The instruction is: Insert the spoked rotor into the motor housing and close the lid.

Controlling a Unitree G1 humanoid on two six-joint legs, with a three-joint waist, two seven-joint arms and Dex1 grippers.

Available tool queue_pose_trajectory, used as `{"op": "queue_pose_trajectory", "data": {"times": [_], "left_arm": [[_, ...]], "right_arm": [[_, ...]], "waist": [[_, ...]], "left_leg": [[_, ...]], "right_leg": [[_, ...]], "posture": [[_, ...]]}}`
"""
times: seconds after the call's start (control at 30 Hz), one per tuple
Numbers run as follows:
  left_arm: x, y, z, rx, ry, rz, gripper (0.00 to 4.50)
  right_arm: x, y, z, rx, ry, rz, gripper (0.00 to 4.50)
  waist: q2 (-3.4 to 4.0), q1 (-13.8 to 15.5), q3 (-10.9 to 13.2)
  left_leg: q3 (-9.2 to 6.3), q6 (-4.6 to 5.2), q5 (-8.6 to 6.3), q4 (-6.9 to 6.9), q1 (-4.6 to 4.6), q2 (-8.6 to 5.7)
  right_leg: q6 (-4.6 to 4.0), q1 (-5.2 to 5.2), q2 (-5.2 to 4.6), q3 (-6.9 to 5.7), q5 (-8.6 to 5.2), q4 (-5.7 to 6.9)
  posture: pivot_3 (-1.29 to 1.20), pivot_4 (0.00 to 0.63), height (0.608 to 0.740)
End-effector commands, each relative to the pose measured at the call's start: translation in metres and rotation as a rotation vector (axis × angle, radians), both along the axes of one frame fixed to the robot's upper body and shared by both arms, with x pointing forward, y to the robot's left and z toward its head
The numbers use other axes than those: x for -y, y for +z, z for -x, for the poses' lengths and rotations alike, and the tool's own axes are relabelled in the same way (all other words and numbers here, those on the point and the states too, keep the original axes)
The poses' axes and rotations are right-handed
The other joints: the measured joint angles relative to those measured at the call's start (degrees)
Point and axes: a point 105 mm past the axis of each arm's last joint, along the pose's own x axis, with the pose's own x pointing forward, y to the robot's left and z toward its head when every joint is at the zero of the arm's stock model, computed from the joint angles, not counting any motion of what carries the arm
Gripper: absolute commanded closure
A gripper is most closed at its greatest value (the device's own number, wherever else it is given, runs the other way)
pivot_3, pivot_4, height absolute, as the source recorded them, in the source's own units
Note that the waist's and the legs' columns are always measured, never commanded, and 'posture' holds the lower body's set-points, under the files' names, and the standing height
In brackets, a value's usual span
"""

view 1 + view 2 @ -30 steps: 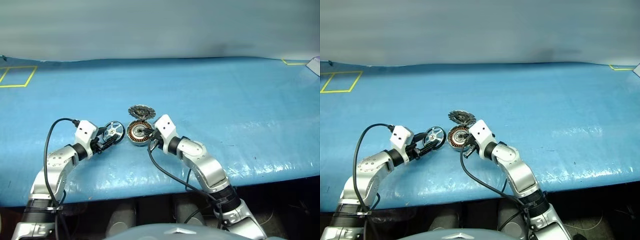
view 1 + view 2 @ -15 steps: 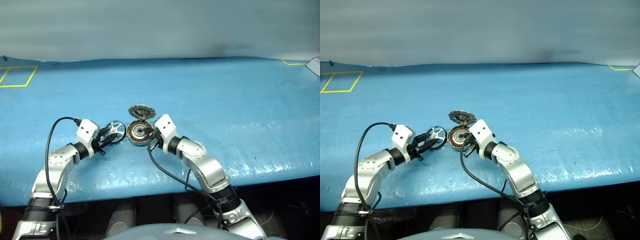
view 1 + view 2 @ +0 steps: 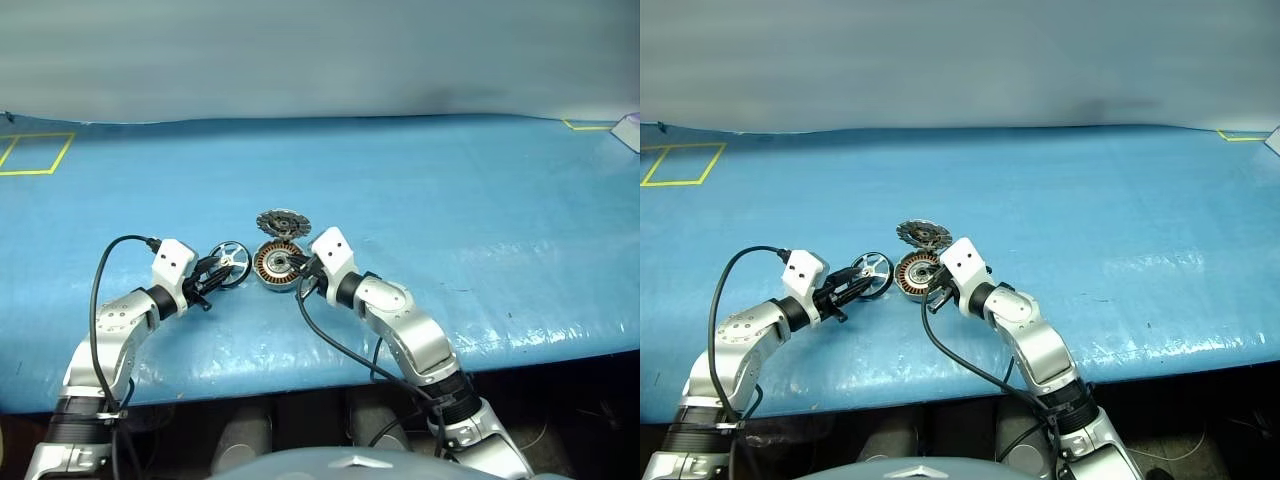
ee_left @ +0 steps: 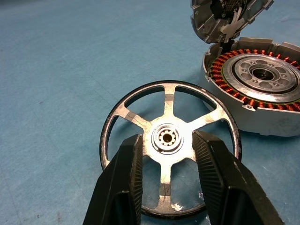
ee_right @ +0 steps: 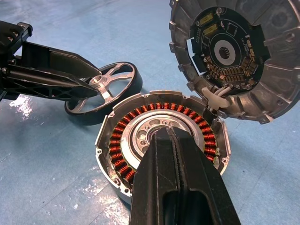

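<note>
Left gripper [image 4: 165,154]: the two black ribbed fingers [image 4: 123,180] straddle the central hub of the spoked rotor [image 4: 168,143], a shiny silver ring with six flat spokes and a dark outer rim. The pads sit at the hub on either side, apparently pinching it; whether the squeeze is firm I cannot tell. A hub hold keeps the ring centred and leaves the rim free, which should suit dropping it over the housing's centre.

The rotor lies tilted on the blue plastic table cover [image 3: 450,200], just beside the motor housing [image 5: 161,136], a round shallow silver puck with a ring of copper-orange windings around a silver hub.

Right gripper [image 5: 174,140]: fingers fully closed together, tip resting over the housing's silver centre. Judgement: it pins the housing down so the puck will not slide while the rotor is brought across.

The lid [image 5: 234,56], a round grey finned disc, stands tipped up at the housing's far edge, joined to it by short pale wires. Its inner face carries a dark circular circuit board with small components. It stays open to leave the cavity clear.

Writing: no brand, label or legible text on any part; board markings too small to read. Yellow taped outlines [image 3: 35,152] sit at the cover's far corners.

Stage: rotor not yet inserted, lid not yet closed.
</note>
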Motion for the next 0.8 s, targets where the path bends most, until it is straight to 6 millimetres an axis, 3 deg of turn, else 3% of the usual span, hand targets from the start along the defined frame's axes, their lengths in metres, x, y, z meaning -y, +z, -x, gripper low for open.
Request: {"op": "queue_pose_trajectory", "data": {"times": [0.03,0.4,0.8], "left_arm": [[-0.008,0.002,0.0,0.013,0.022,0.049,3.16],[-0.005,0.039,0.006,0.1,-0.024,0.185,3.16],[0.02,0.051,0.024,0.022,-0.208,0.269,3.16]], "right_arm": [[-0.001,0.016,-0.001,0.042,-0.009,-0.048,4.5],[0.027,0.005,0.0,-0.012,-0.038,-0.029,4.5],[0.039,0.005,0.014,0.012,0.071,-0.084,4.5]], "waist": [[0.0,0.0,0.0],[0.0,0.1,0.0],[-0.01,0.0,0.0]], "left_leg": [[0.0,0.0,0.0,0.01,0.0,0.0],[-0.01,0.01,-0.01,0.01,-0.06,-0.01],[0.02,0.01,-0.01,0.05,-0.05,0.0]], "right_leg": [[0.0,0.0,0.0,0.0,0.0,0.01],[-0.01,-0.03,-0.02,0.0,0.0,-0.01],[-0.02,-0.01,0.01,0.01,-0.01,-0.01]], "posture": [[0.0,0.15,0.74],[0.0,0.15,0.74],[0.0,0.15,0.74]]}}
